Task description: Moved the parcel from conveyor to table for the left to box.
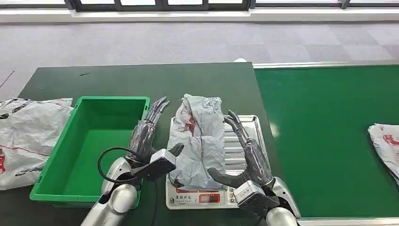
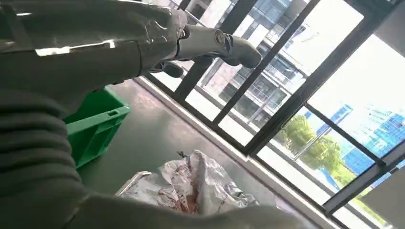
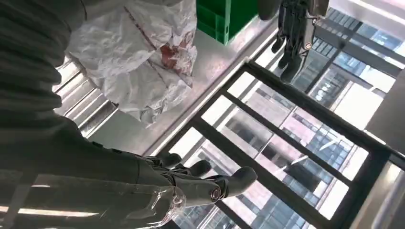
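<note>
A crumpled grey parcel [image 1: 197, 139] with red print lies lengthwise on the steel tray of a scale [image 1: 251, 123] at the table's middle. My left hand [image 1: 149, 129] is just left of it, fingers stretched forward, with the thumb close to the parcel's left edge. My right hand [image 1: 248, 153] is on the parcel's right, over the tray, fingers apart and the thumb by the near corner. Neither hand holds it. The left wrist view shows the parcel [image 2: 191, 191] below the straight fingers [image 2: 210, 45]. In the right wrist view the parcel [image 3: 138, 52] lies apart from my right hand [image 3: 191, 183].
An empty green bin [image 1: 94, 141] stands directly left of my left hand. Another grey parcel [image 1: 28, 136] lies at the table's left end. On the green conveyor belt [image 1: 329, 141] to the right, one more parcel [image 1: 386, 146] sits at the frame edge.
</note>
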